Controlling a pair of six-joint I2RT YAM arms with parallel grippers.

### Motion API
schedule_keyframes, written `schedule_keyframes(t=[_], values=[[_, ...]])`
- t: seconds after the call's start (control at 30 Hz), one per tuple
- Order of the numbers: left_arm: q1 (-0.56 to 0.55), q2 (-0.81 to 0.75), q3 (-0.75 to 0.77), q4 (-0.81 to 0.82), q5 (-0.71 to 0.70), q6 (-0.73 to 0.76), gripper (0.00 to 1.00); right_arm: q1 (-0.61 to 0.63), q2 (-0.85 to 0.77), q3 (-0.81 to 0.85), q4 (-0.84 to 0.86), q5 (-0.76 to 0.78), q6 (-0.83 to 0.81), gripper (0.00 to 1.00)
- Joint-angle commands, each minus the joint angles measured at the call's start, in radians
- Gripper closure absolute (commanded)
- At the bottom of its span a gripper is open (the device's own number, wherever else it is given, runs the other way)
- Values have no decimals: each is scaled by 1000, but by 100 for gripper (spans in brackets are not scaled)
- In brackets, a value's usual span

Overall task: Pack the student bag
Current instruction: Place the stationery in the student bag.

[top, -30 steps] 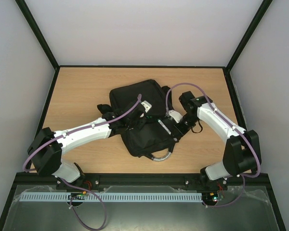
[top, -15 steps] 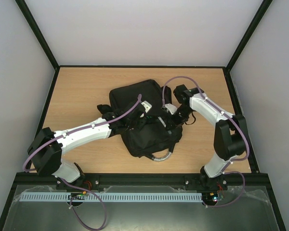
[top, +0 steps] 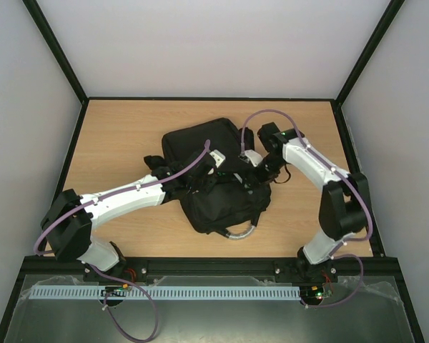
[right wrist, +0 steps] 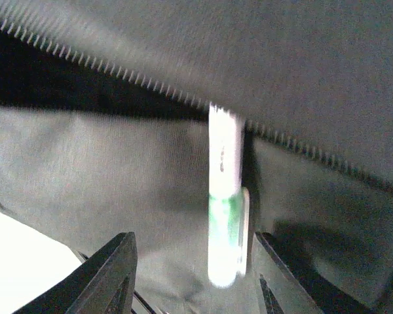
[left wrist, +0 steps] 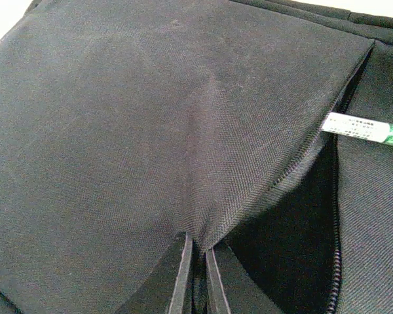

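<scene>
The black student bag (top: 199,143) lies in the middle of the table, its grey loop handle (top: 237,232) toward me. My left gripper (top: 213,179) is shut on a pinch of the bag's flap fabric (left wrist: 200,243) and holds the zip opening (left wrist: 295,229) apart. A white pen with a green cap (right wrist: 224,196) lies half inside the opening, its far end under the zip teeth (right wrist: 118,77). It also shows in the left wrist view (left wrist: 367,129). My right gripper (right wrist: 193,261) is open, its fingers wide on either side of the pen's green end without touching it.
The wooden table (top: 121,128) has white walls at its left, right and far edges. The bag's black straps (top: 154,163) trail to the left beside my left arm. My right arm (top: 307,161) bends over the bag's right side.
My right arm has swung in toward the bag's opening and its gripper has moved toward the far edge of the table. The pen has gone from on top of the bag into the opening. My left gripper has held still.
</scene>
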Motion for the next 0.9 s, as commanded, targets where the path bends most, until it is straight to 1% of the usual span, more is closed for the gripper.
schedule_keyframes(t=[0.0,0.1,0.17,0.23,0.3,0.47,0.63,0.87], values=[[-12,-15,42,7,15,6,96,2,-128,-88,-22,80,-27,52],[-11,-15,42,7,16,6,96,2,-181,-157,7,140,-36,52],[-11,-14,42,7,15,6,96,2,-211,-202,20,145,-48,53],[-12,-15,43,7,15,4,96,2,-242,-240,34,134,-62,58],[-12,-12,42,7,15,4,96,2,-274,-261,46,99,-89,66],[-11,-8,42,7,20,3,96,3,-359,-309,146,122,-95,74],[-12,-9,41,7,17,2,96,5,-310,-320,163,134,-106,78],[-14,-10,42,6,17,2,96,12,-269,-317,203,130,-102,78]])
